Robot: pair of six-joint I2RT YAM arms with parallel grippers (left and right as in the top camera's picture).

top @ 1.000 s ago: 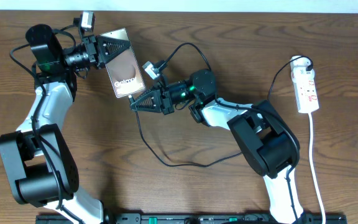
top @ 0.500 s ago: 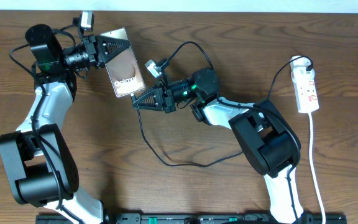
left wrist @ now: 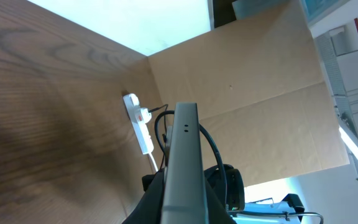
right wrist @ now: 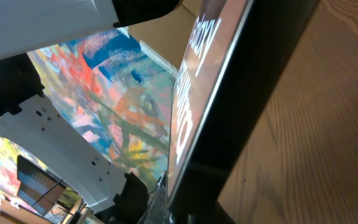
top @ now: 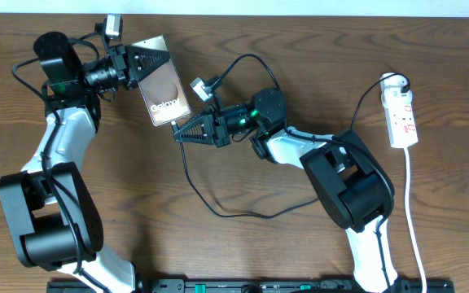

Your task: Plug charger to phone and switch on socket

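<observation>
Two robot arms reach over a dark wooden desk (top: 300, 252), with the phone (top: 165, 85) up between them, left of centre.

To the phone's upper left, the left gripper (top: 148, 59) has its jaws clamped on the phone's top end. The phone is tilted, its brown face with white "Galaxy" lettering turned upward. From the left wrist view it appears edge-on, as a thin grey strip (left wrist: 182, 162) rising out of the jaws.

Just below and to the right of the phone's lower end, the right gripper (top: 177, 137) points towards it, almost touching. Its jaws are pressed together on the end of the charger (top: 218, 210). The connector tip itself is hidden, so I cannot tell whether it meets the phone. In the right wrist view the phone's dark edge (right wrist: 253, 93) fills the frame very close, slanting above the wood.

From those jaws the thin black cable drops away below the phone, curves across the desk and runs to the right under the right arm.

Far to the right of the phone lies the socket (top: 403, 114), a white strip with small red marks, flat on the desk. Its white cord trails toward the near edge.
</observation>
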